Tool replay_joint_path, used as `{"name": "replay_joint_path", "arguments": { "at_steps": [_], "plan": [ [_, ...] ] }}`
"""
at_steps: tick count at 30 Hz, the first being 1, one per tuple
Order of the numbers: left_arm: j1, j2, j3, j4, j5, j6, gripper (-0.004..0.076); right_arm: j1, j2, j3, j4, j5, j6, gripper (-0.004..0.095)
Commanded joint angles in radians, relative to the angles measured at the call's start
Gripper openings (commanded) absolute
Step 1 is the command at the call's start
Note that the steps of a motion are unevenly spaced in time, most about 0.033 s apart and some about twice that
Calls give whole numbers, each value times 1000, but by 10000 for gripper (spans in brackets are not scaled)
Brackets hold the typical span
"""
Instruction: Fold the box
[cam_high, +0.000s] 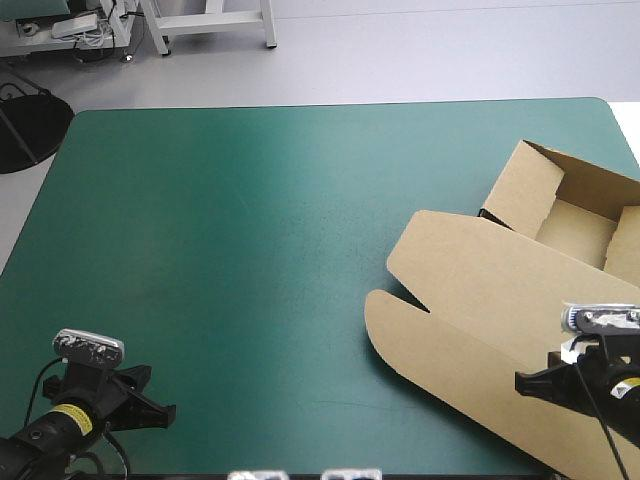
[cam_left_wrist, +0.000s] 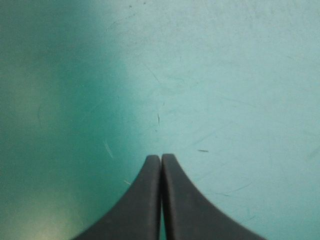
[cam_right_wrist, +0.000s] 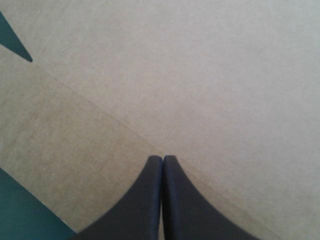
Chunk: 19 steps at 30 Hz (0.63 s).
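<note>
The brown box (cam_high: 500, 300) lies at the table's right side, its far part raised into an open tray (cam_high: 575, 225) and its lid (cam_high: 470, 320) flat toward the near edge. My right gripper (cam_high: 528, 383) hangs over the lid's near right part, shut with nothing in it; in the right wrist view its fingers (cam_right_wrist: 161, 159) meet in a point above a crease in the box (cam_right_wrist: 200, 90). At the near left corner my left gripper (cam_high: 160, 410) is shut and holds nothing. The left wrist view has its tips (cam_left_wrist: 161, 157) over bare teal-green cover (cam_left_wrist: 200, 75).
The teal-green cover (cam_high: 250, 250) stretches bare across the left and middle of the table. The box's right part runs past the table's right edge. The lid's rounded flap (cam_high: 385, 320) points toward the table's middle.
</note>
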Motion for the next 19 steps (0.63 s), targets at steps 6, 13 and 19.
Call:
{"name": "replay_joint_path", "arguments": {
  "at_steps": [6,13,19],
  "plan": [
    [-4,-114,-26,-7,-42,8,-9,-1,-92,106,72,-118,-59,-18],
    [-4,-116,-26,-7,-42,8,-8,-1,-120,159,68,-134,-59,-17],
    [-4,-116,-26,-4,-42,8,-8,-1,-120,159,68,-132,-59,-18]
  ]
}}
